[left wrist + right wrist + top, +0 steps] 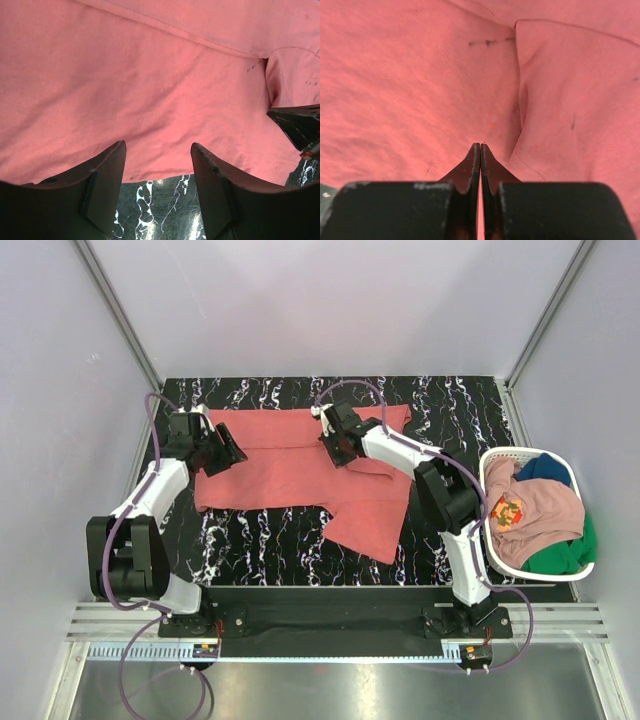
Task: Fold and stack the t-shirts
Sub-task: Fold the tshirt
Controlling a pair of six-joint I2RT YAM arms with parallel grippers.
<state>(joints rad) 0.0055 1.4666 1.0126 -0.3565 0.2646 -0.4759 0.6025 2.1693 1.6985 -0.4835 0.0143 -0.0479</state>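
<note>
A coral-red t-shirt (290,470) lies spread on the black marbled table (260,540), with one flap trailing toward the near right. My left gripper (232,454) stands open at the shirt's left edge; in the left wrist view its fingertips (116,150) hover over the hem of the red cloth (150,75) with nothing between them. My right gripper (336,452) sits on the shirt's upper middle, beside a fold seam. In the right wrist view its jaws (480,146) are pressed together on the red cloth (410,90), a sliver of red showing between the fingers.
A white plastic laundry basket (520,453) stands at the table's right edge, holding a dusty pink shirt with a cartoon print (535,510), a dark blue one (546,468) and a green one (562,556). Grey walls and metal frame rails enclose the table.
</note>
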